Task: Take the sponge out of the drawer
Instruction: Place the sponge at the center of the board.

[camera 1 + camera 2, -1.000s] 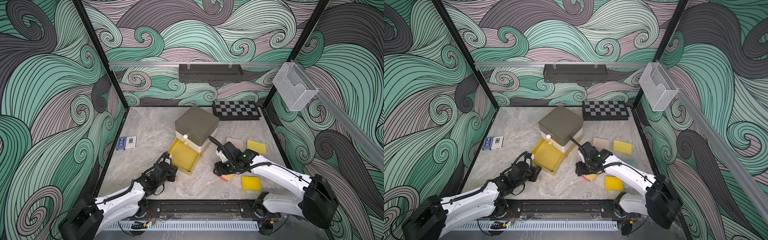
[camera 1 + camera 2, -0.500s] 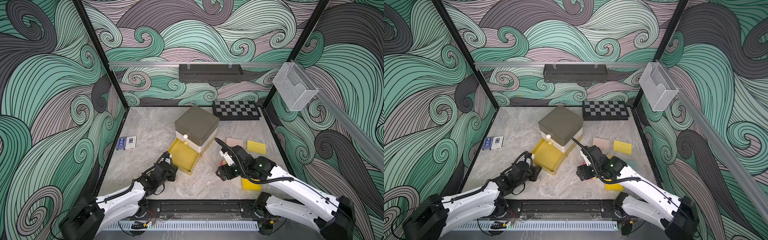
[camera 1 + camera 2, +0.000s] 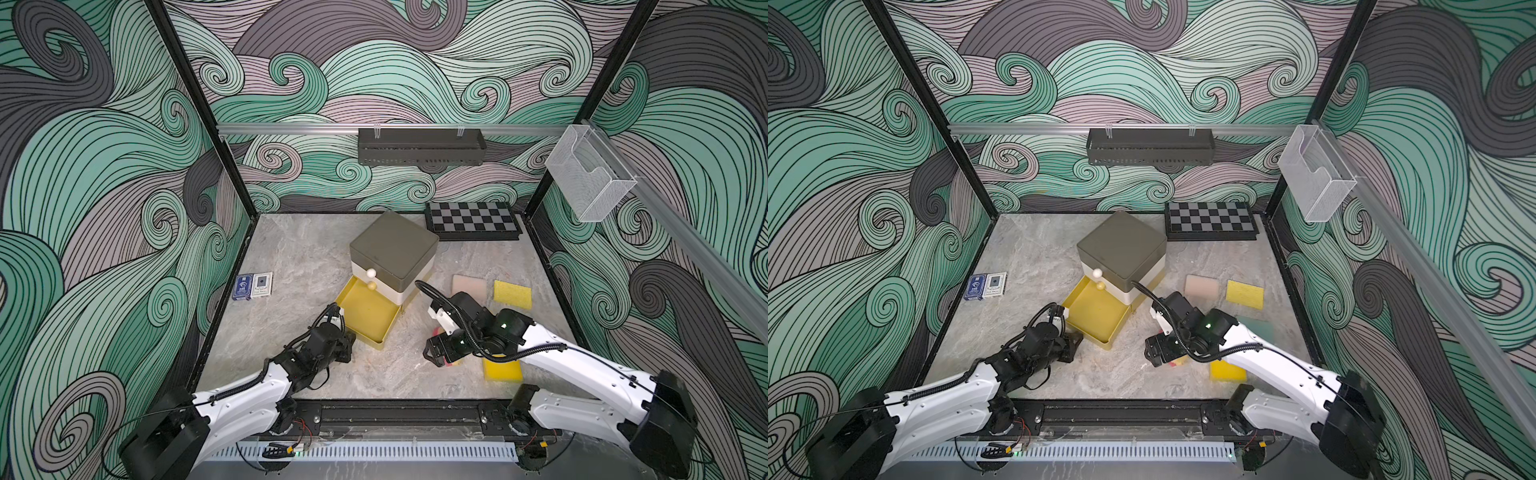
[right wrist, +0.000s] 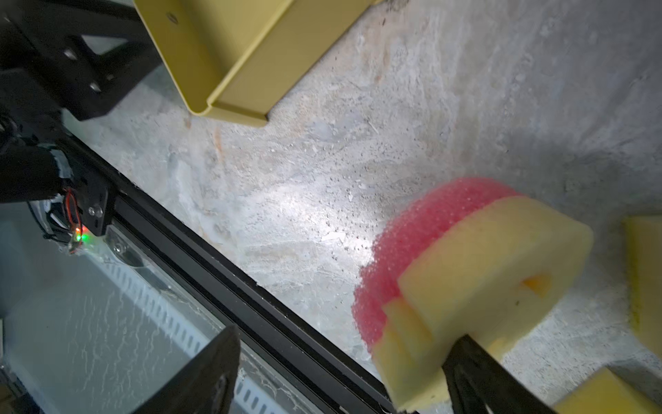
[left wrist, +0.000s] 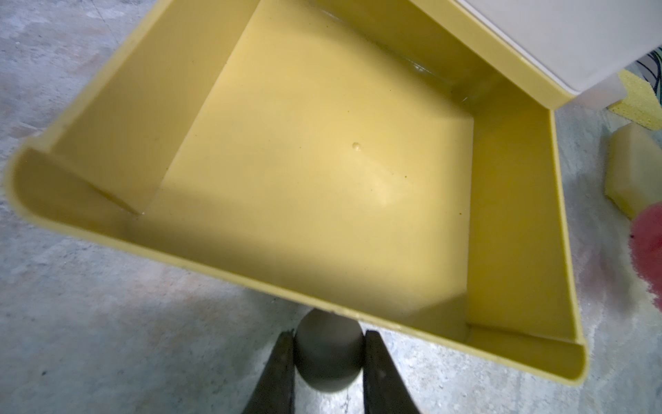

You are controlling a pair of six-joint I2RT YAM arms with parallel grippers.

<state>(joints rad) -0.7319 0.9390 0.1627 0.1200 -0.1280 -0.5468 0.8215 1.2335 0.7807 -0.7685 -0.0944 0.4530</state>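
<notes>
The yellow drawer (image 3: 365, 309) stands pulled out from the bottom of the small drawer box (image 3: 395, 245), toward the near-left side of the desk (image 3: 299, 257). Its inside is bare in both top views and in the left wrist view.

The left tool (image 5: 326, 344) is closed tight on the round grey knob (image 5: 326, 358) at the near front wall of the drawer, with one finger on each side of the knob.

The sponge (image 4: 483, 272), with one pink layer and one yellow layer, lies on the desk outside the drawer, to the right of its near corner. In the top views it is almost fully hidden under the right arm.

The right tool (image 4: 344, 340) is just above the sponge with its jaws spread wide. One finger (image 4: 480, 376) is at the yellow side of the sponge and seems to touch it; the second finger (image 4: 211, 362) is well apart from it, so the tool has no hold on anything.

Just to the right of the sponge lies a yellow sponge (image 3: 503, 370). Farther back on the right side there are a second yellow sponge (image 3: 512, 294) and a beige pad (image 3: 468, 286). A chessboard (image 3: 473, 220) lies at the far wall, and two card packs (image 3: 252, 286) lie at the left edge.
</notes>
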